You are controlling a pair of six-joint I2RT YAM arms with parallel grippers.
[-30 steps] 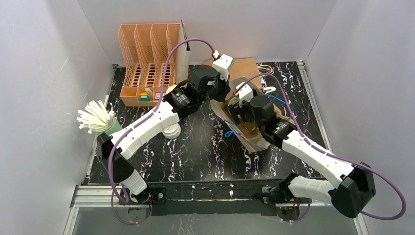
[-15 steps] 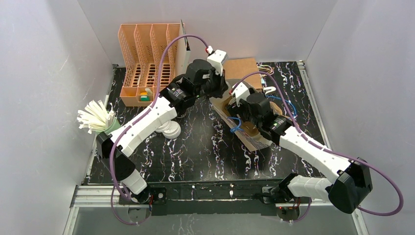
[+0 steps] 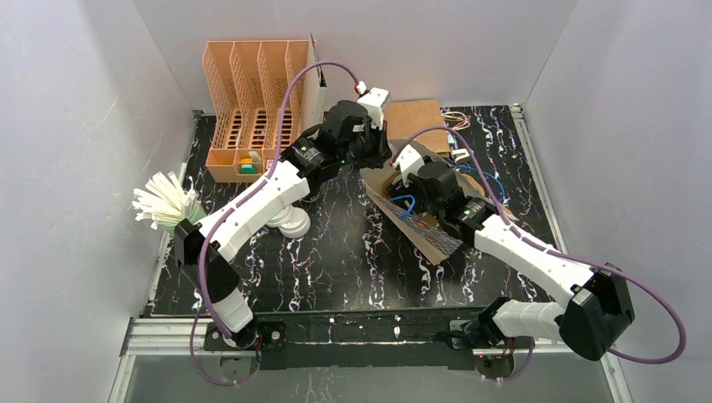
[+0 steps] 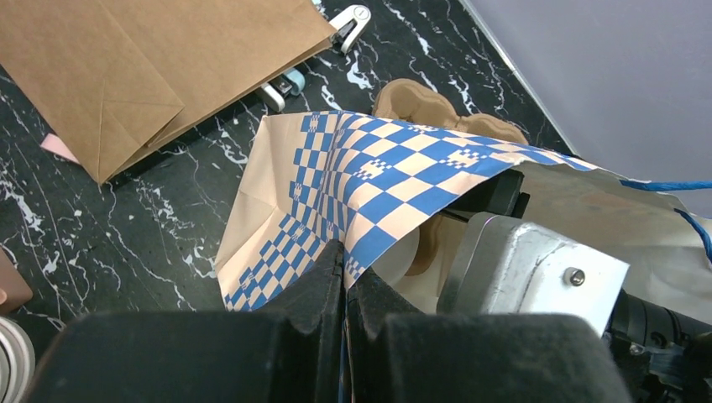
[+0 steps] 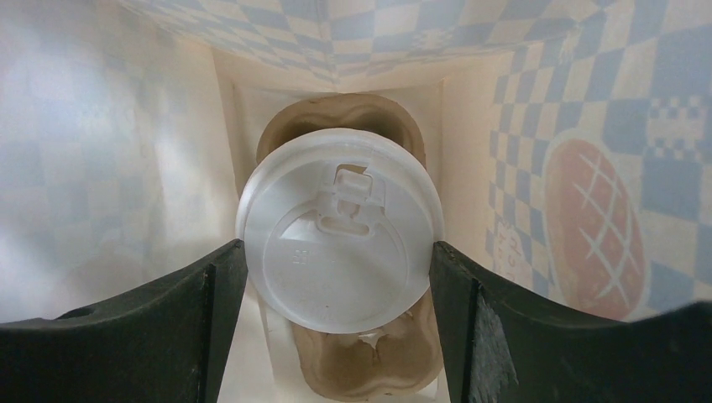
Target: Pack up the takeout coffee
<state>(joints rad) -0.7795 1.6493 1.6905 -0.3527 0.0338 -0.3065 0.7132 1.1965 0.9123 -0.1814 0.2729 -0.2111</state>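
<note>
A blue-and-white checked paper bag (image 3: 424,231) lies at the table's middle right, its mouth held up. My left gripper (image 4: 345,262) is shut on the bag's upper edge (image 4: 395,176). My right gripper (image 5: 337,245) is inside the bag, its fingers (image 5: 220,311) against both sides of a white lidded coffee cup (image 5: 340,252). The cup is held above the brown pulp tray (image 5: 369,369). Another pulp tray shows past the bag in the left wrist view. Stacks of white lids stand on the table under my left arm.
An orange file organizer (image 3: 252,92) stands at the back left. A green cup of white straws (image 3: 172,206) is at the left edge. A flat brown paper bag (image 3: 417,113) and white clips (image 3: 460,154) lie behind the checked bag.
My left gripper has stayed nearly in place with the bag's edge. My right gripper has pushed deeper into the bag.
</note>
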